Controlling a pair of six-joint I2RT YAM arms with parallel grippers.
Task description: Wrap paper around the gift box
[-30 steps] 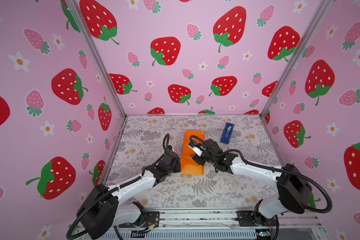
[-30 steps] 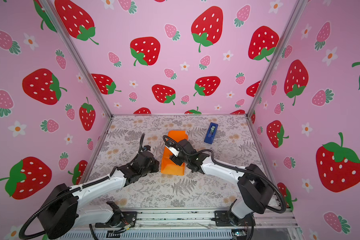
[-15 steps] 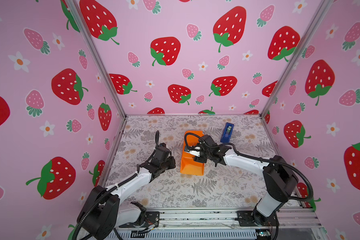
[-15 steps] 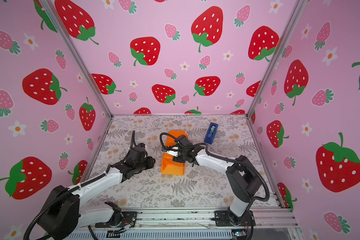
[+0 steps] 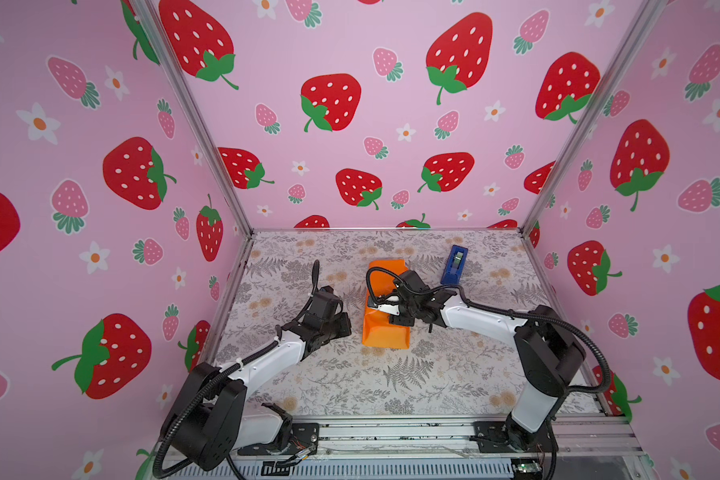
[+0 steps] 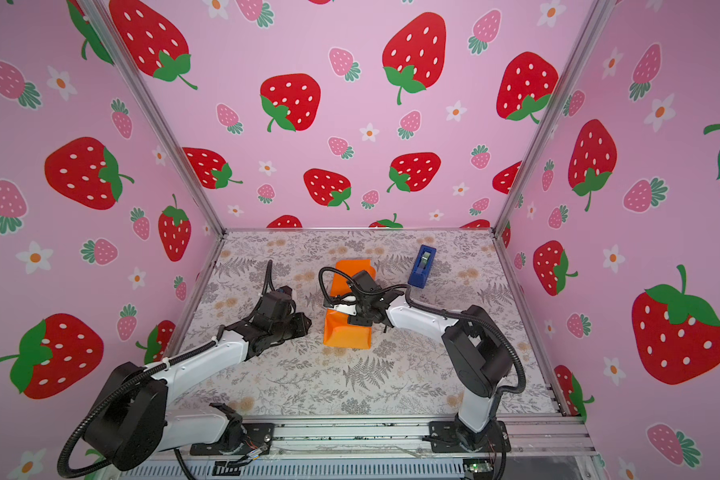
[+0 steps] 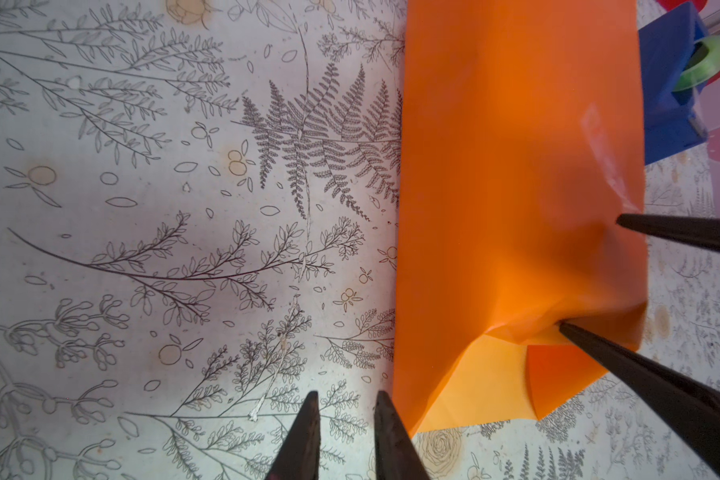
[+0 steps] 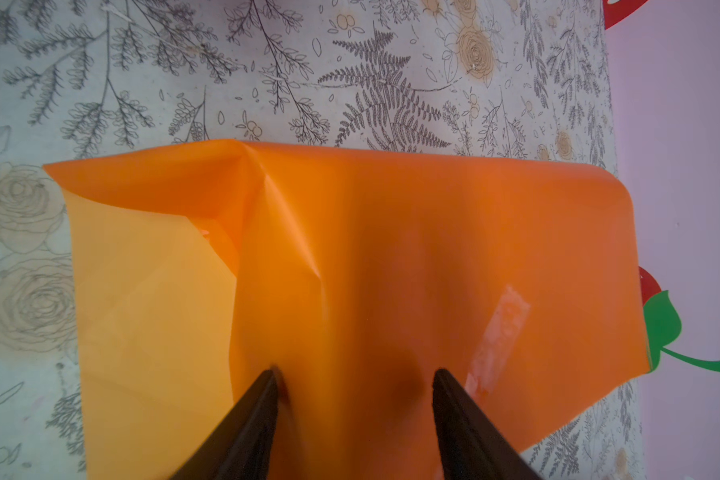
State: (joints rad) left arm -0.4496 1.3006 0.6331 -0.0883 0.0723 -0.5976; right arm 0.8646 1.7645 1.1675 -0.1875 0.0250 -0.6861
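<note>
As paper folds over, gift box hidden

Paper plain orange; dispenser blue (green roll); covering grey-tan floral.

Left arm & right arm: white shells on long links, blk joints, blk wrists. Ribbed blk cables on each. End effector fingers: slim blk wedges, pointed tips. Blk base plates, silver rail.
</note>
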